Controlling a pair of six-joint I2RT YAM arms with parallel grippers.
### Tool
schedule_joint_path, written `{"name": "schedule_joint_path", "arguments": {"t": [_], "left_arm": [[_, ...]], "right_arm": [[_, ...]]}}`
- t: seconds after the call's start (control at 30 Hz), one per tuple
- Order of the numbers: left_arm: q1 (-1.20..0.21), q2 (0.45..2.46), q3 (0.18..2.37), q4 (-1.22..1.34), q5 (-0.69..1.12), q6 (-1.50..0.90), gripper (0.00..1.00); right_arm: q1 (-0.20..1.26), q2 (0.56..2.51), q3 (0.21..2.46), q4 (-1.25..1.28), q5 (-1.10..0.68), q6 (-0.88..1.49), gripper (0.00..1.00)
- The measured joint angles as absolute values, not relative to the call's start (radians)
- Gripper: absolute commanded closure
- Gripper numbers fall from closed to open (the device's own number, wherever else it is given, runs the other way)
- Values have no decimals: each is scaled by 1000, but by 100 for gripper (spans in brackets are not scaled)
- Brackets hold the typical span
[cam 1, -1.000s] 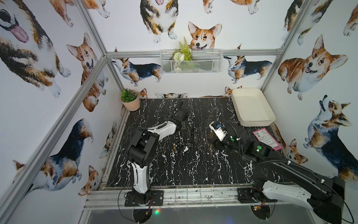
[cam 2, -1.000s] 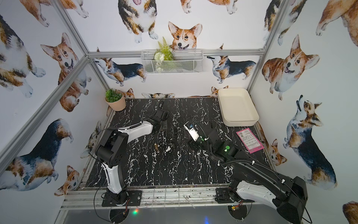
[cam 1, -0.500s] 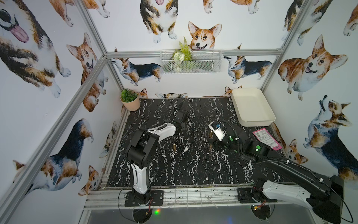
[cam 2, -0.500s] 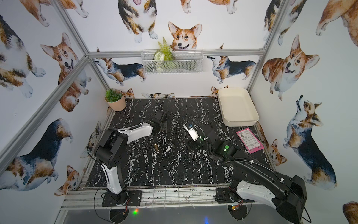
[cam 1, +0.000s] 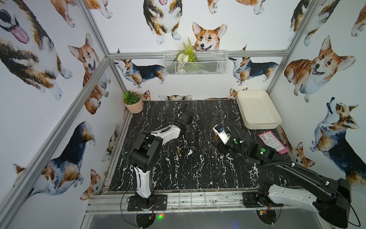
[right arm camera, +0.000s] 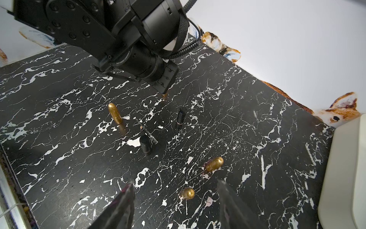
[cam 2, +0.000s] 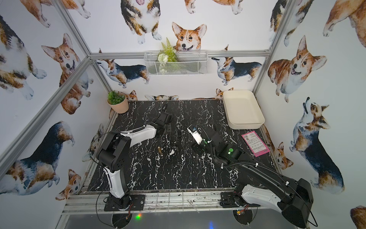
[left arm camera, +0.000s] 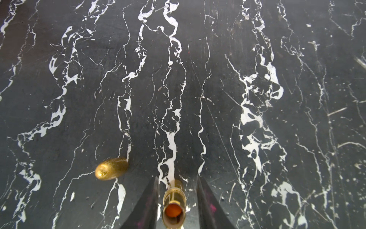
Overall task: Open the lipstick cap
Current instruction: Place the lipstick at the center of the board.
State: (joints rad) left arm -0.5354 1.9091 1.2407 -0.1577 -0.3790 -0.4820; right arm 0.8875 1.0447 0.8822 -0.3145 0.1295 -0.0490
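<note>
A gold lipstick tube with no cap and an orange stick showing in its mouth stands upright between the jaws of my left gripper. The jaws are open, with a narrow gap on each side of the tube. In both top views the left gripper hides it. A gold bullet-shaped cap stands just beside it. My right gripper hangs open over the table, holding nothing, with another gold cap below and between its fingers.
A third gold piece, a tall gold lipstick and two black lipsticks stand mid-table. A cream tray sits back right, a pink card beside it, a potted plant back left.
The left jaws have come apart off the gold tube. Both arms stay about where they were.
</note>
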Motion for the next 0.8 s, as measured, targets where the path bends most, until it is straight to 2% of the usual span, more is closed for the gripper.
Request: {"name": "schedule_joint_path", "arguments": {"t": [0.17,0.33,0.53,0.8], "left_arm": [[-535,1885,1260,-191,-383,-481,42],[-535,1820,1332,-272,-377,-477,34],[-535,1799,1551,-487,-295,-452,36],[-558,1851,1760,-795,-81,-432,36]], "right_arm": [[888,1045,882,-315,130,-49,32],[888,1028,888,-319,130,-49,32],[888,992,923,-325,129,-39,31],[866,954,997,-397,129,30,30]]}}
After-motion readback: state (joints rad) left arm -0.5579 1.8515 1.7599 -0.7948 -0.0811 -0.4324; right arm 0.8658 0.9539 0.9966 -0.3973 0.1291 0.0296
